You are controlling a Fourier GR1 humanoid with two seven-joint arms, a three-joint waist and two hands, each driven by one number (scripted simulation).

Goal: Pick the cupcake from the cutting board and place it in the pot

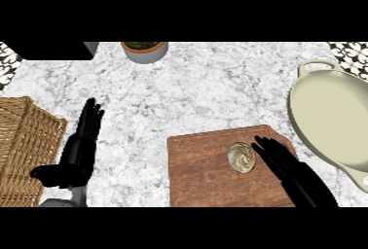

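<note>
Left of frame, the black left hand [74, 153] rests on the counter [201, 92], fingers [90, 119] straight and together. At lower centre, the swirl-topped cupcake [242, 157] sits on the brown wooden cutting board [201, 170]. The right hand [291, 168] has straight fingers [269, 148] just beside it. The cream oval pot [338, 121] stands at the right.

The cupcake [242, 157], seen from above as a round swirl of pale frosting, sits upright on the right half of the brown wooden cutting board [205, 170], lower middle of the frame. The cream pot [338, 116], wide and shallow, lies at the right edge, near the board's upper right corner.
</note>
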